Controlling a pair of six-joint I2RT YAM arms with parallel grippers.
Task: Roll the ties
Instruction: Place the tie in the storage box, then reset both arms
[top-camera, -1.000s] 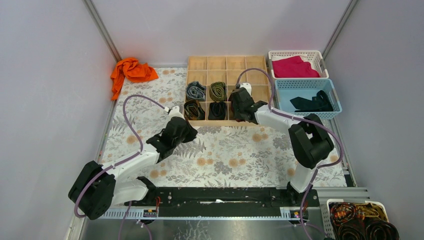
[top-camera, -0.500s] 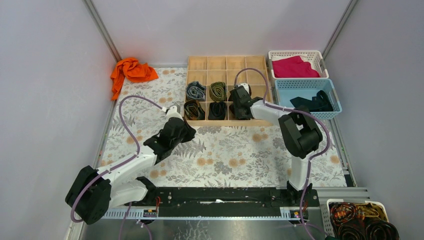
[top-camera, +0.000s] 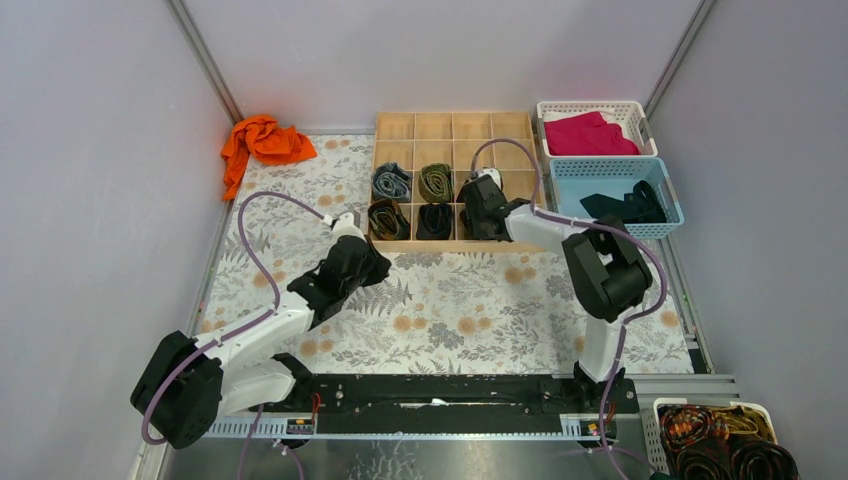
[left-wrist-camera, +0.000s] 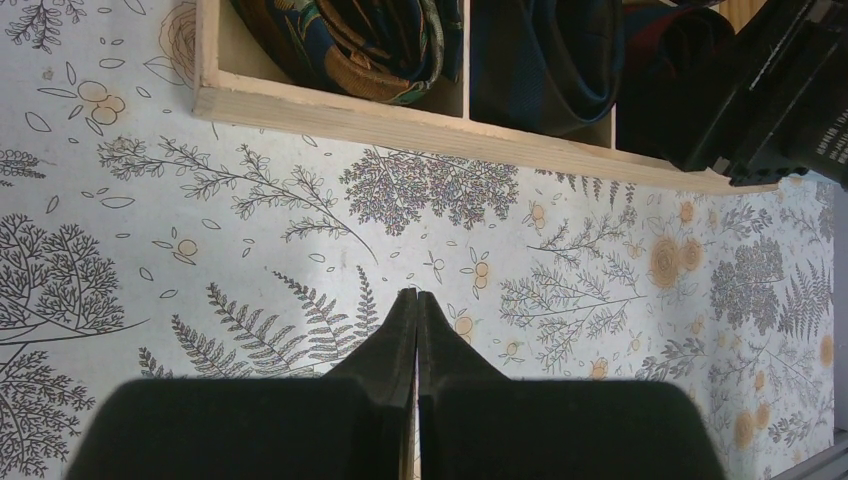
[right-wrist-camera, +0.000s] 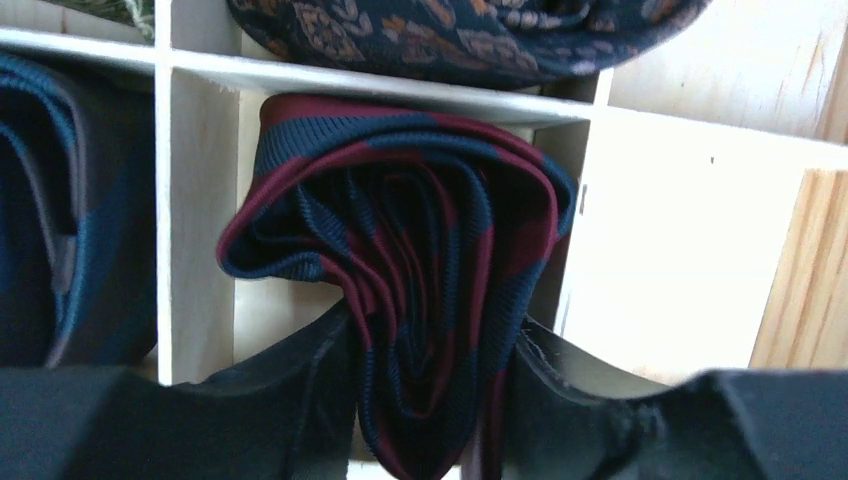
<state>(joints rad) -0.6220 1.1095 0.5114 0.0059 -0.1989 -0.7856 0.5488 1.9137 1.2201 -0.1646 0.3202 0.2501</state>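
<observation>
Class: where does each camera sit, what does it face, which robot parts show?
Top external: high behind the bases, looking down on the table, left arm, right arm, the wooden organiser.
Left wrist: low over the table, facing the organiser; shut left tool shows.
Right wrist: above one compartment, facing the striped tie; right tool's open jaws flank it.
Shared: all three show the organiser.

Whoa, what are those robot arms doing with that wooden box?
The right gripper has a navy-and-red striped tie, rolled up, down in a slot of the wooden box. Its jaws are on either side of it, but whether they are squeezing it is unclear. The olive tie and others already sit rolled in nearby slots. The left gripper hangs shut over the flowery table cover, holding nothing.
</observation>
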